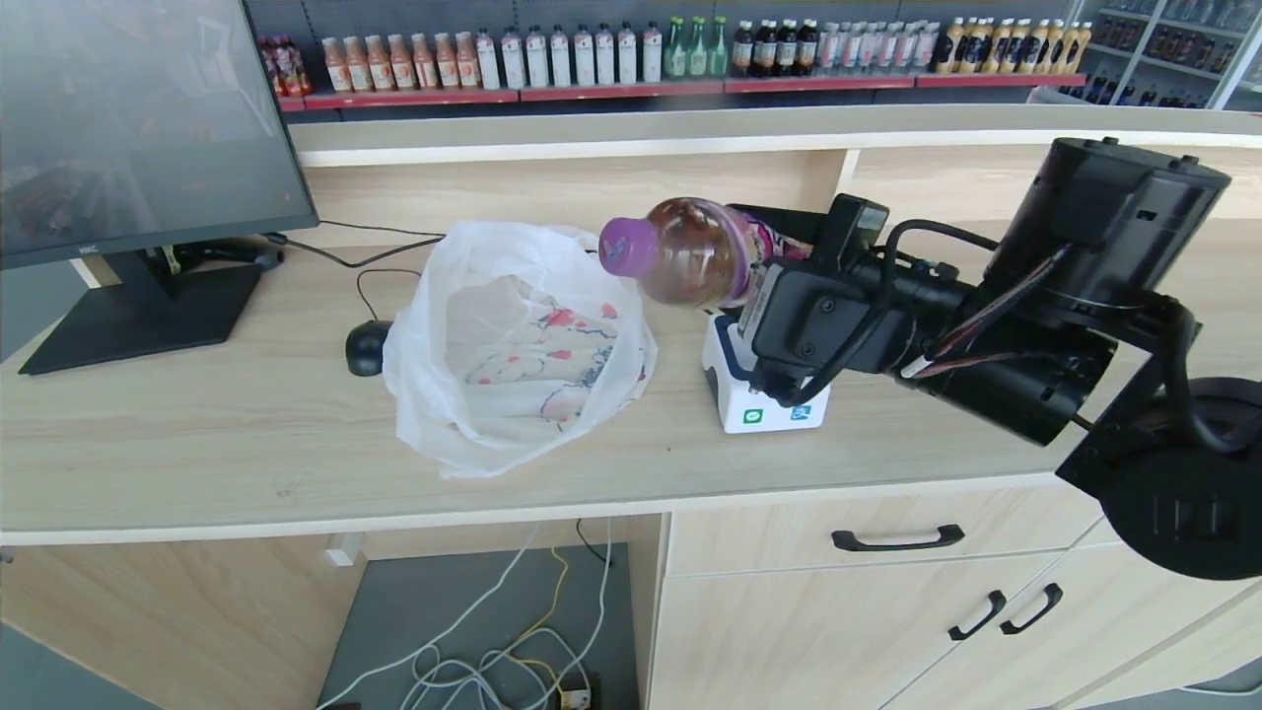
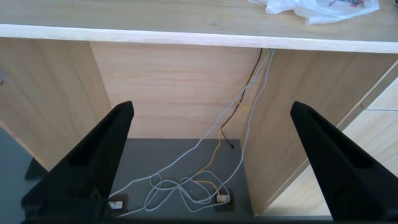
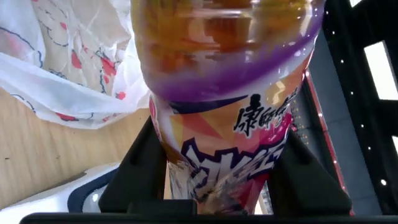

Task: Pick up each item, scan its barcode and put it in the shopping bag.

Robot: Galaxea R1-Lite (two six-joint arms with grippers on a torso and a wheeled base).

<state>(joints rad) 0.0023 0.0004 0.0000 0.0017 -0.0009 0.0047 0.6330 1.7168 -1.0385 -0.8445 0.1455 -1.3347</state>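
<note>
Bottle (image 1: 690, 251) is clamped sideways by its labelled lower half in the right gripper (image 1: 764, 266), with the purple cap pointed away from the gripper toward the shopping bag (image 1: 513, 345). It is held just above the scanner (image 1: 769, 399) under the gripper, judged so the label can be read before bagging. Left gripper (image 2: 208, 168) is spread wide with nothing in it, low before the counter (image 2: 124, 15) edge, apparently out of the way; the barcode cannot be made out, the scanner's window is covered by the gripper, the bottle's base is hidden, and any bag contents cannot be told.
</note>
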